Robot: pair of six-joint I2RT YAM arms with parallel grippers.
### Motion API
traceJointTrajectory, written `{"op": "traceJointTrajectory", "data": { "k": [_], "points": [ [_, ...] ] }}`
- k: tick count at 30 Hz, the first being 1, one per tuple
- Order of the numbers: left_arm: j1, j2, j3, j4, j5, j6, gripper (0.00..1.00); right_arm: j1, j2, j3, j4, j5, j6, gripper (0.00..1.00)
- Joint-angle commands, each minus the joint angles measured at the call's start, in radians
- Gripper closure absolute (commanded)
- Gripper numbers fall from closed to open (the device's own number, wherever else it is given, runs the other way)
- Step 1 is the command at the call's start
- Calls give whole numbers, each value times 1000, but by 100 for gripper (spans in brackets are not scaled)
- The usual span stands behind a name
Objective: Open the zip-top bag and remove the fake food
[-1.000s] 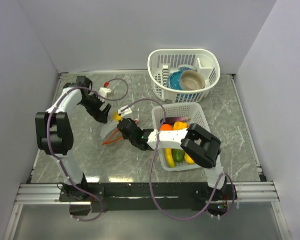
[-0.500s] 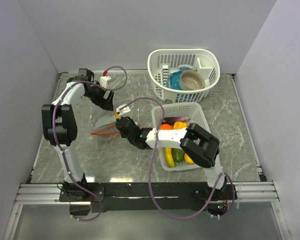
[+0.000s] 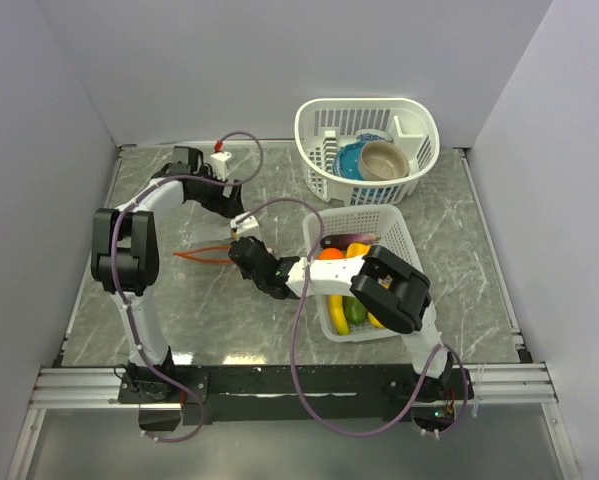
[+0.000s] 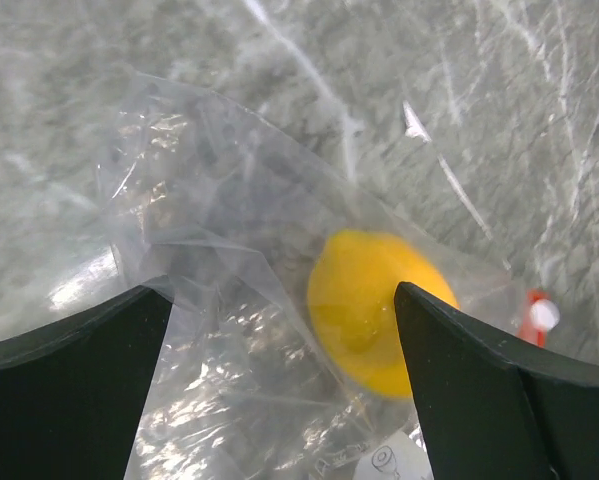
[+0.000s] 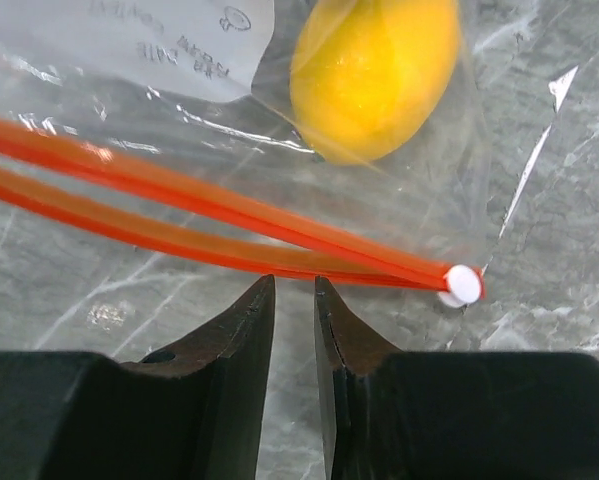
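**Both arms have let go of the bag, and one fruit is left inside.**

The zip-top bag (image 3: pixel 212 247) now lies flat on the table (image 3: pixel 449 240); a moment ago it was lifted. The left gripper (image 4: pixel 279 295) has backed off above the bag, its jaws wide apart and holding nothing. The right gripper (image 5: pixel 294 285) has opened a crack. Nothing is in it, and its tips are just short of the bag's red zipper strip (image 5: pixel 179 215). The strip shows two lines, so the mouth looks open, but the yellow fruit (image 4: pixel 374 310) must still come out. I count one bag, one fruit in it and two baskets. The near basket (image 3: pixel 364 218), just right of the bag, has toy foods half hidden by the arm. The far basket (image 3: pixel 364 102) holds two bowls (image 3: pixel 382 160).
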Motion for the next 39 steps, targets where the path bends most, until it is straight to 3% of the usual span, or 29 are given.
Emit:
{"op": "traceJointTrajectory", "data": {
  "k": [1,15,18,21,26,35,39],
  "points": [
    [-34,-5,-10,89,-71,-22,1,3,5,54,-4,22,13,69],
    [-72,-26,-128,-49,-200,51,1,-8,25,92,-38,36,48,60],
    [-83,-40,-153,-75,-220,49,1,-9,34,106,-50,20,68,53],
    [-89,-60,-183,-83,-228,38,1,-9,37,111,-63,3,84,31],
    [-100,-71,-215,-77,-219,9,1,13,34,126,-54,-30,87,18],
    [-132,-102,-277,-57,-216,-3,1,44,98,229,-107,-50,85,13],
    [-138,-118,-301,-62,-207,-6,1,52,141,298,-187,17,87,12]
  ]
}}
